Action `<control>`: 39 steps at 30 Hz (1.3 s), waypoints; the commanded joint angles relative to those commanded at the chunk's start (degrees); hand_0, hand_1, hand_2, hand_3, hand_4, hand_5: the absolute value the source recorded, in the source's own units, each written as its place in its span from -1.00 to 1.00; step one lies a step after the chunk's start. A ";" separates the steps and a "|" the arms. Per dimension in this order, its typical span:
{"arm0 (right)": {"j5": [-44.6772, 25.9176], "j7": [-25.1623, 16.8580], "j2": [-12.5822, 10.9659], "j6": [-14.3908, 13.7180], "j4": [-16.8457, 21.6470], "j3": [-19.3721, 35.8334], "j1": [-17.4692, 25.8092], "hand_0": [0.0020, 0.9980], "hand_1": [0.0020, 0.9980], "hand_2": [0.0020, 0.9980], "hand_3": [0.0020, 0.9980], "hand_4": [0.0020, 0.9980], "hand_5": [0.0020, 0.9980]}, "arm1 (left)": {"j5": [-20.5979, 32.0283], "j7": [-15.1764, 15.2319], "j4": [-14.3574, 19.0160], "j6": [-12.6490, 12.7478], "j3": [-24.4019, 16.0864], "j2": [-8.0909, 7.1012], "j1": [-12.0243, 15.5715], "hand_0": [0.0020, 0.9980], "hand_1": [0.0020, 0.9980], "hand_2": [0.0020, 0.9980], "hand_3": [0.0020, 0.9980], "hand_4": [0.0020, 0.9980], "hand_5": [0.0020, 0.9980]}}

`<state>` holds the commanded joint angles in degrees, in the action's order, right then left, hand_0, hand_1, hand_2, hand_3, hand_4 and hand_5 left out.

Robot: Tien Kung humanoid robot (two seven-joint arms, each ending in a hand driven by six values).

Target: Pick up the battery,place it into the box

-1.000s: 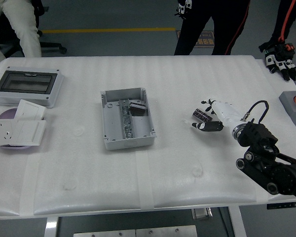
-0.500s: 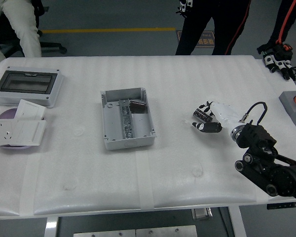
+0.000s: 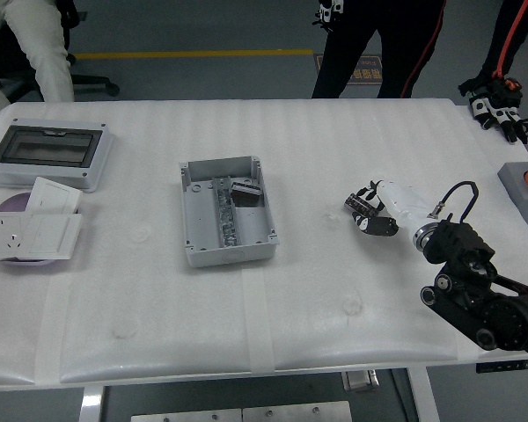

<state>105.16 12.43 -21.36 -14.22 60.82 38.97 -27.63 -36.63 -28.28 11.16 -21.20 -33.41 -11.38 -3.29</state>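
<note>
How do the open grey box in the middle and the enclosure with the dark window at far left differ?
The grey box lies open, showing a metal rail and a dark part inside; the windowed enclosure is closed under its tinted cover. The box sits mid-table, turned lengthwise; the enclosure lies crosswise at the left edge. Both are grey, rectangular and rest flat on the white table.

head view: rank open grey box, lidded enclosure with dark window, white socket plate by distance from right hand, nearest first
Measured from the right hand, which is curled on the battery:
1. Open grey box, mid-table, to the hand's left.
2. Lidded enclosure with the dark window, far-left corner.
3. White socket plate, at the left edge, slightly farther out.
</note>
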 joint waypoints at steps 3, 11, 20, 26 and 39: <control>0.21 -0.01 0.02 0.02 0.22 -0.22 0.04 0.35 0.01 0.20 0.42 0.07 -0.49 | -0.04 -0.13 -0.01 -0.29 0.08 0.00 -0.02 -0.20 0.12 -0.05 -0.21 -1.00 -1.00; 1.29 -0.06 -0.30 -0.49 1.44 0.25 -0.02 0.36 0.00 0.20 0.42 0.08 -0.49 | 0.54 0.33 -0.05 -0.39 0.97 -0.09 -0.12 -0.21 0.12 -0.05 -0.21 -1.00 -1.00; 1.11 -0.44 -0.33 -1.17 1.48 0.48 -0.09 0.36 -0.01 0.19 0.43 0.00 -0.57 | 1.08 0.94 -0.08 -0.18 1.73 -0.16 -0.23 -0.20 0.12 -0.03 -0.20 -1.00 -1.00; 0.63 -0.67 -0.35 -0.54 1.30 0.07 -0.02 0.34 -0.03 0.18 0.43 -0.01 -0.57 | 1.02 0.55 -0.05 -0.52 1.63 -0.18 -0.25 -0.20 0.12 0.01 -0.20 -1.00 -1.00; 0.45 -1.29 -0.47 0.18 2.47 0.56 0.02 0.39 -0.01 0.20 0.49 0.29 -0.31 | 1.27 -0.16 -0.01 -1.10 1.47 -0.15 -0.27 -0.20 0.12 -0.03 -0.20 -1.00 -1.00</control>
<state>105.62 11.14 -21.83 -14.04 63.29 39.53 -27.61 -35.36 -28.43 11.15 -22.29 -31.94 -11.53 -3.56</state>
